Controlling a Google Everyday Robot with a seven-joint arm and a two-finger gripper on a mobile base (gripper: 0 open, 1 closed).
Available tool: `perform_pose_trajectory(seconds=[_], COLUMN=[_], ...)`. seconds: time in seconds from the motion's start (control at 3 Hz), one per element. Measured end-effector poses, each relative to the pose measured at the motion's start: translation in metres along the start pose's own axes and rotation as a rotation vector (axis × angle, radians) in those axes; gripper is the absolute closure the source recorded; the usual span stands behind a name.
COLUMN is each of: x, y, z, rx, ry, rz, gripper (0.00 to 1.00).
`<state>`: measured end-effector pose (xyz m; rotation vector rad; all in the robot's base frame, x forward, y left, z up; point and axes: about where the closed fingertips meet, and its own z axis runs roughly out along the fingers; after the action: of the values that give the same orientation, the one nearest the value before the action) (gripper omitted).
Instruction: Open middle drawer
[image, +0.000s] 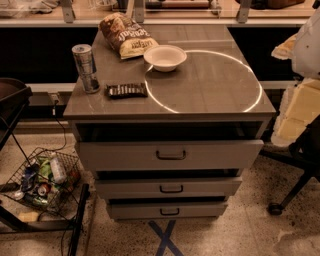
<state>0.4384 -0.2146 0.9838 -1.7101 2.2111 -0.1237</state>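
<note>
The grey cabinet (210, 85) has three drawers, each with a small dark bar handle. The middle drawer (200, 187) is the low wide front second from the top, with its handle (171, 189) at the centre. It stands out a little, with a dark gap above it. The taller top drawer (210, 154) sticks out farther. The lowest drawer (200, 210) sits a bit further back. My gripper (289, 47) and white and cream arm are at the right edge, beside the cabinet top, well above and right of the middle drawer's handle.
On the cabinet top stand a drinks can (86, 67), a chip bag (125, 35), a white bowl (165, 57) and a dark snack bar (126, 90). A wire basket of bottles and cans (42, 182) sits on the floor at left. A chair caster (275, 207) is at right.
</note>
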Motion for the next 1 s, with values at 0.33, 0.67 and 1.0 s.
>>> perform_pose_trajectory(seconds=[0.33,0.67,1.0], x=[0.000,0.002,0.006], y=[0.000,0.011,0.035], z=[0.000,0.014,0.045], rx=[0.000,-0.001,-0.012], ry=[0.000,-0.003,-0.001], rz=[0.000,0.002,0.003], gripper=[0.00,0.00,0.00])
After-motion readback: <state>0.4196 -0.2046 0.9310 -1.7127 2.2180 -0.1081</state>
